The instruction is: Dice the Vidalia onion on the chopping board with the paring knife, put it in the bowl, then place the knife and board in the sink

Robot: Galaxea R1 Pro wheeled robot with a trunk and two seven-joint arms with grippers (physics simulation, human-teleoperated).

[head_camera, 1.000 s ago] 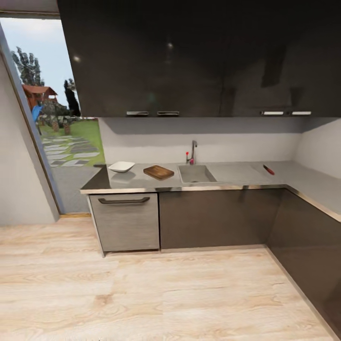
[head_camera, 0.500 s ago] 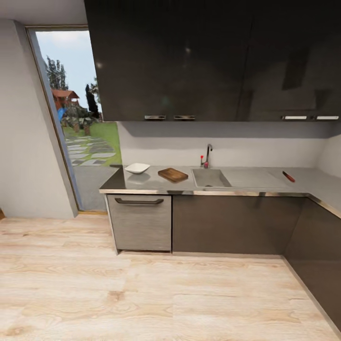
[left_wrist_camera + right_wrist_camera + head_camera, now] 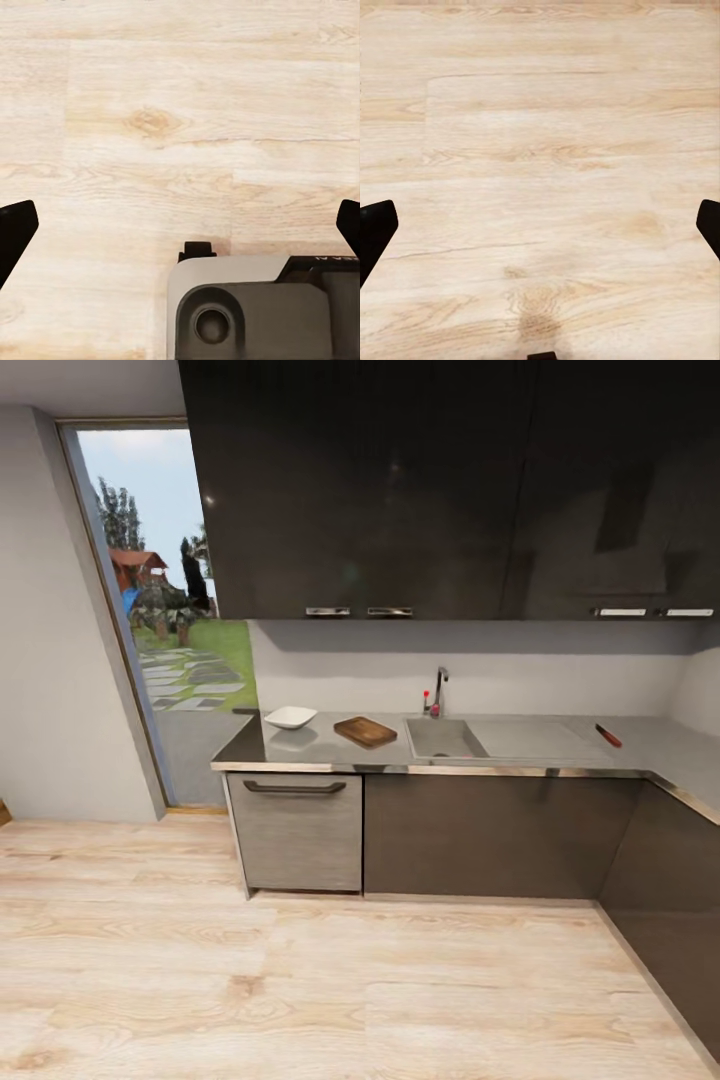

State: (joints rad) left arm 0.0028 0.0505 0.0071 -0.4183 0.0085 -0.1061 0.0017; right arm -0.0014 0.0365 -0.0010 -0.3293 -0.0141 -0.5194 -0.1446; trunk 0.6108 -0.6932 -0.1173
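Sink [image 3: 443, 738] sits mid-countertop [image 3: 330, 756] between chopping board [image 3: 365, 732] and paring knife [image 3: 608, 735]; left gripper [image 3: 180, 225] and right gripper [image 3: 540, 225] point floorward, fingers spread, holding nothing.

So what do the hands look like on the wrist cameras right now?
Left hand: two black fingertips at the frame edges, over pale wood floor, with a grey rounded housing bearing a round dark socket and a black block. Right hand: the same black fingertips, plus a small black tab.
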